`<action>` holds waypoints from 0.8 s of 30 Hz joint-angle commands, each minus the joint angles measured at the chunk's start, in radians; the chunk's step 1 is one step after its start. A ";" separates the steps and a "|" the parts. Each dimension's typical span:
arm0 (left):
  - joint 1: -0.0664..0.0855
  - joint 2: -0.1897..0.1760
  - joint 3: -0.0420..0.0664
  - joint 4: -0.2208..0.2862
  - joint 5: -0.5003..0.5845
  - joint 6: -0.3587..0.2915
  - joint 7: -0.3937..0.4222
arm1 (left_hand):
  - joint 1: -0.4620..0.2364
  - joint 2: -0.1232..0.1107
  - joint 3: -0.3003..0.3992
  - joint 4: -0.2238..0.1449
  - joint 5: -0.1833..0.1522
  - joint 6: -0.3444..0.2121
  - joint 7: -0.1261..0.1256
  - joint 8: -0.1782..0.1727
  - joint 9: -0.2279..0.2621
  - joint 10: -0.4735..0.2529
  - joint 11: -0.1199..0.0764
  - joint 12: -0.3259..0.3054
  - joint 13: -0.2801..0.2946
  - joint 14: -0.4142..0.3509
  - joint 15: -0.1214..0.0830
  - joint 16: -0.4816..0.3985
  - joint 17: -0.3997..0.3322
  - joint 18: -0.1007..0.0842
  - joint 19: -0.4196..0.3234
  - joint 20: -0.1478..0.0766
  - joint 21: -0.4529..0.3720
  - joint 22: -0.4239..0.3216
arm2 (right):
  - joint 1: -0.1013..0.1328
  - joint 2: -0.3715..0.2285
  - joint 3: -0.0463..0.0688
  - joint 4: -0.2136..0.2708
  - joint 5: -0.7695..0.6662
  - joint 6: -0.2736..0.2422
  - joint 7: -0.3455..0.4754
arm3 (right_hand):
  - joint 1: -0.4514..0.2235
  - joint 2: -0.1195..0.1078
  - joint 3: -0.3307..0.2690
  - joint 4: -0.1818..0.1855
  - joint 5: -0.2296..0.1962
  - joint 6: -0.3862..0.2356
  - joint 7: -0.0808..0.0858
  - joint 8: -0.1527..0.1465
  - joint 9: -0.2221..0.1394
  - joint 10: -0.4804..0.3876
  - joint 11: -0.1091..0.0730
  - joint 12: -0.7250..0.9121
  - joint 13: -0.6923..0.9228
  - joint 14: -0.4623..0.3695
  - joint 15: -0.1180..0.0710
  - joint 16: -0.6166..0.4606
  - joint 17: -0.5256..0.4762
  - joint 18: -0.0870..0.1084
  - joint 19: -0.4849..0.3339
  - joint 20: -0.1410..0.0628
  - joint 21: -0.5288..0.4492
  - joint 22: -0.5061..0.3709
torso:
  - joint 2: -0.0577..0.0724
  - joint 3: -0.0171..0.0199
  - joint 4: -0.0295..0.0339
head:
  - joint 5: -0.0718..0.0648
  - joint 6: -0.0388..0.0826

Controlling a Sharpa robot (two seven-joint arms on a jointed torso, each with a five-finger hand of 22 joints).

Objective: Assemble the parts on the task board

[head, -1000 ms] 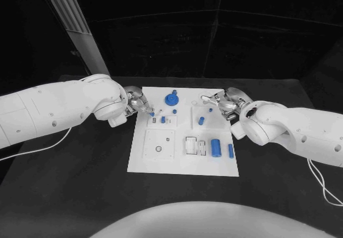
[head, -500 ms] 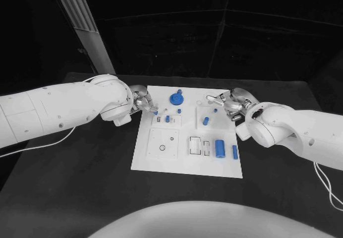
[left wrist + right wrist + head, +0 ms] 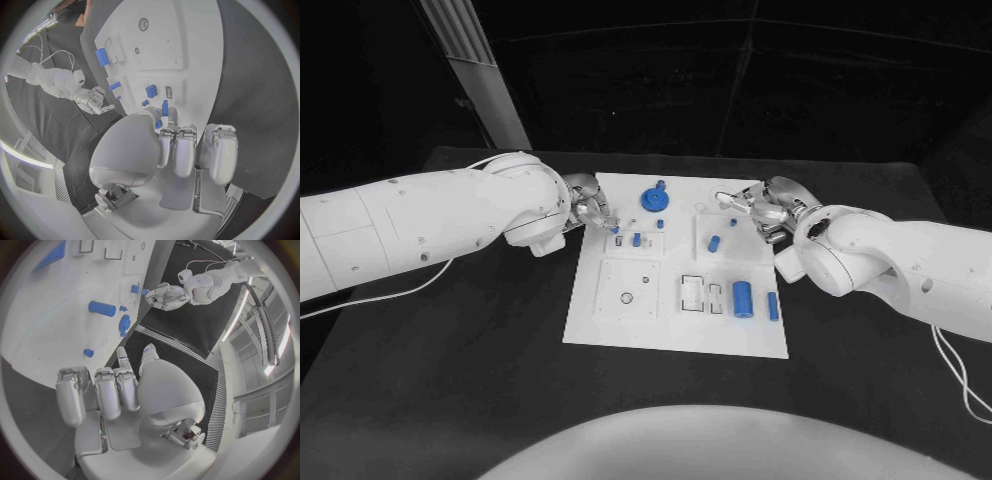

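At the left edge of the task board (image 3: 589,325), towards its far end, the left hand (image 3: 586,211) hovers with its fingers curled in over the board's rim. In the left wrist view a small blue peg (image 3: 164,108) stands out just past the fingertips (image 3: 170,116), its long axis running away from the palm towards the middle of the board. It looks pinched there, though I cannot tell for sure whether the fingers clamp it or only touch it. Just to the right of that hand, on the board's left half, lie two more small blue pieces (image 3: 636,240), and beyond them, at the far edge, stands the blue gear (image 3: 649,199). Judged from this, the coming move turns on a short reach rightward and slightly nearer from the left hand to that cluster, so the left hand is the nearer one for it. Further right, a short blue cylinder (image 3: 714,243) lies on the raised white block, tilted a little off the board's long edge. On the near right lie two larger blue cylinders (image 3: 741,297), lengthways along the board. At the board's far right corner the right hand (image 3: 759,213) hangs with fingers loosely bent and apart, holding nothing that I can see.
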 commanded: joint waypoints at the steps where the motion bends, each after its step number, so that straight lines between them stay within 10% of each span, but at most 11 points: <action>1: -0.001 0.005 0.000 0.003 -0.011 0.020 -0.021 | -0.007 -0.003 0.035 -0.025 0.004 -0.004 -0.006 0.003 -0.001 0.104 0.002 0.001 0.261 0.106 -0.003 0.003 0.263 -0.002 0.093 -0.004 -0.006 0.258 | 0.001 0.000 0.000 0.002 -0.003 -0.007 0.010 | 0.004 0.004 -0.006 -0.003 0.007 -0.007 -0.001 0.004 0.001 0.104 0.006 0.002 0.261 0.104 -0.001 0.002 0.263 -0.007 0.104 0.004 0.003 0.263 | 0.001 -0.0003 -0.0003 | -0.002 -0.001; 24: -0.010 0.017 0.000 -0.008 -0.011 0.052 -0.034 | -0.016 -0.002 0.042 -0.010 -0.013 -0.011 -0.005 0.001 -0.003 0.104 0.002 0.001 0.261 0.106 -0.002 0.003 0.263 0.000 0.086 -0.003 -0.012 0.255 | 0.001 0.001 0.000 0.001 -0.003 -0.003 0.008 | 0.004 0.004 -0.006 -0.003 0.007 -0.007 -0.001 0.004 0.001 0.104 0.006 0.002 0.261 0.104 -0.001 0.002 0.263 -0.007 0.104 0.004 0.003 0.263 | 0.000 0.0002 -0.0004 | -0.008 -0.001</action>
